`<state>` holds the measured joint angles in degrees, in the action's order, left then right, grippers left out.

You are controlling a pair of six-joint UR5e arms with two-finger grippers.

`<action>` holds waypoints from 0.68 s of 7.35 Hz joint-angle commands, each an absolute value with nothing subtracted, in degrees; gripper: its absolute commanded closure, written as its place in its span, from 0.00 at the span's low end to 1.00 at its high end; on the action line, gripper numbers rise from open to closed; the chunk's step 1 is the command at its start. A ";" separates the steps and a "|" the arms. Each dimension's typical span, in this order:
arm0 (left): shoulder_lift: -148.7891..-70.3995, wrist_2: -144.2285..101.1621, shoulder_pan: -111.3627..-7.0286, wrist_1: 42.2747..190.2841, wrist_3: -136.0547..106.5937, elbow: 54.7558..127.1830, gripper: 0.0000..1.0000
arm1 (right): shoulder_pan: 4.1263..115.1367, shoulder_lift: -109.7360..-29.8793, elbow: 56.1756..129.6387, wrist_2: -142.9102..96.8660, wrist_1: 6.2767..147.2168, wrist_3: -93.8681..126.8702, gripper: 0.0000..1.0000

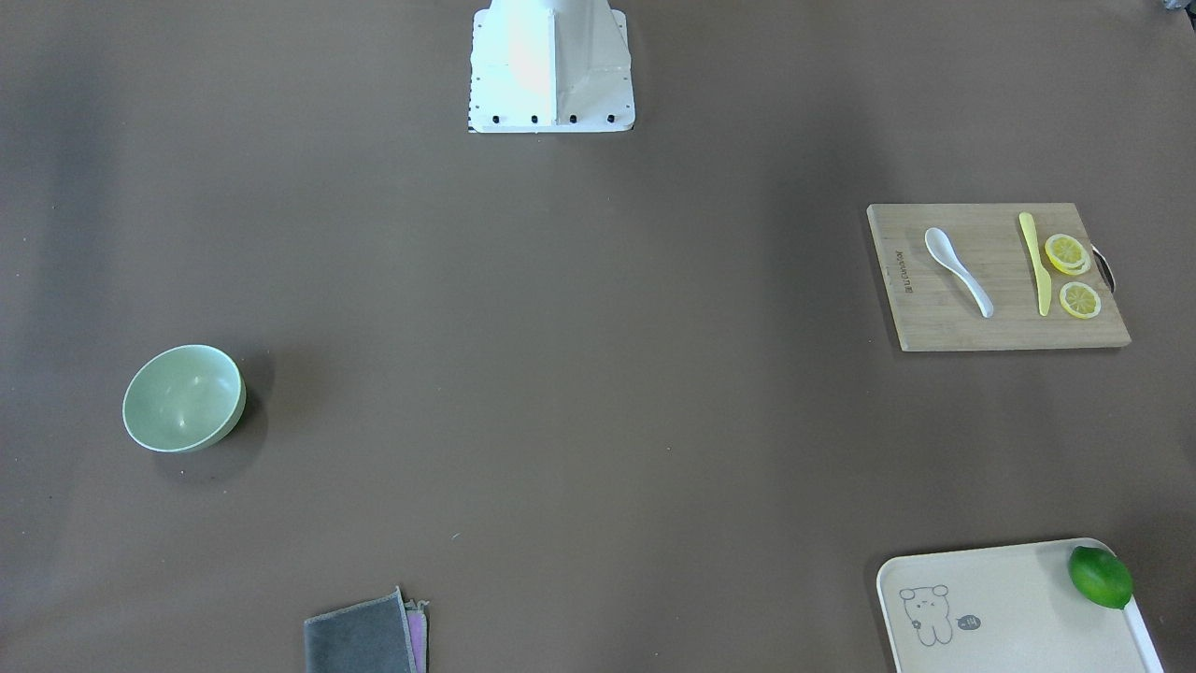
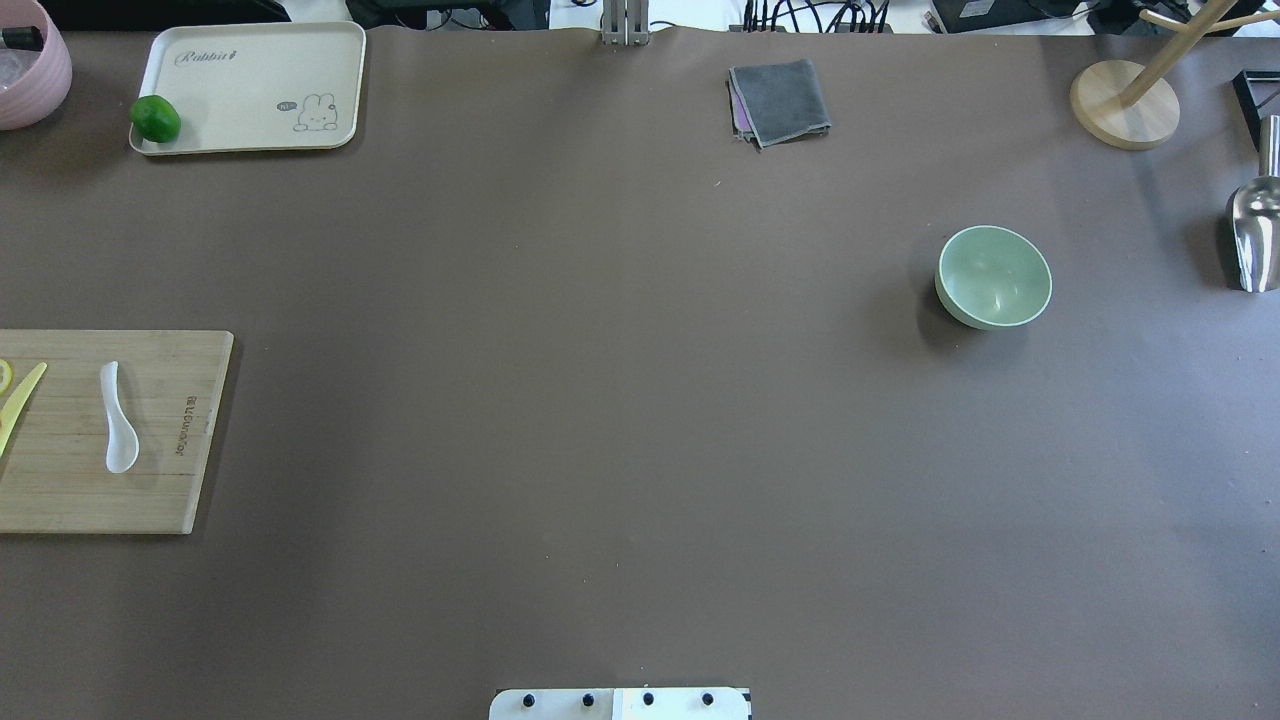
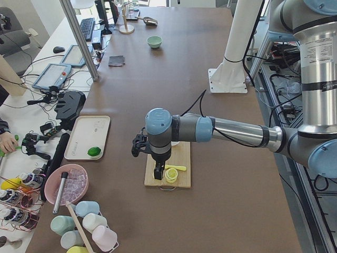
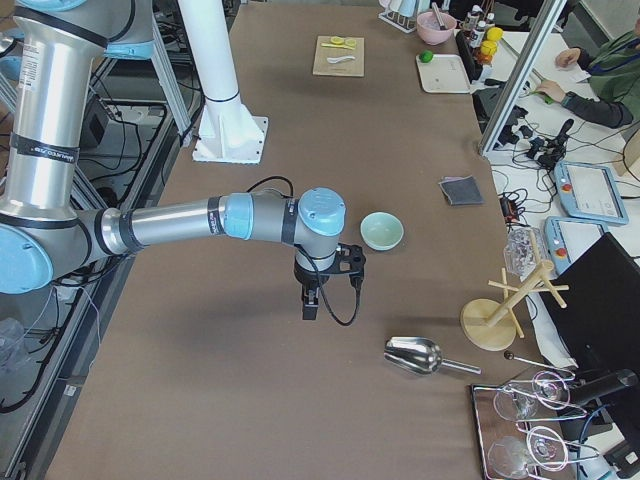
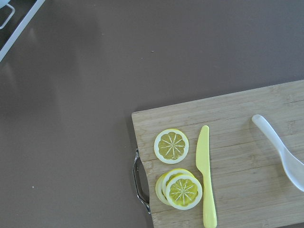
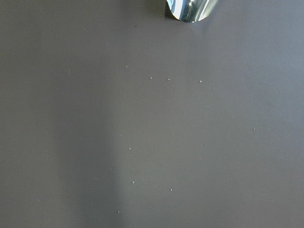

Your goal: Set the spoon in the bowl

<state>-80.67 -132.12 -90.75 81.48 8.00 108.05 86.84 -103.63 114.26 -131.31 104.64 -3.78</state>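
A small glossy white soup spoon [image 1: 958, 271] lies flat on a pale bamboo cutting board [image 1: 934, 327] with its scoop towards the robot, and nothing grips it. A thin yellow plastic knife [image 1: 1035, 264] and yellow lemon slices [image 1: 1067, 252] lie just beside it but apart, so the handle looks free to grasp. The left gripper [image 3: 158, 171] hangs above the board, probably because that arm is nearer. How far it or the right gripper [image 4: 310, 303] is open cannot be told. The round mint-green bowl [image 1: 182, 399] sits upright and empty, well apart across the brown table [image 1: 561, 374], near the right gripper.
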 commanded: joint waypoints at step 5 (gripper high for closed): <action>-81.21 -131.31 -91.06 81.65 8.00 111.79 0.02 | 86.84 -103.01 116.10 -131.31 104.50 -3.78 0.00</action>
<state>-81.01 -131.25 -91.14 81.63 8.00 110.58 86.83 -103.28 115.25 -131.33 104.57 -3.71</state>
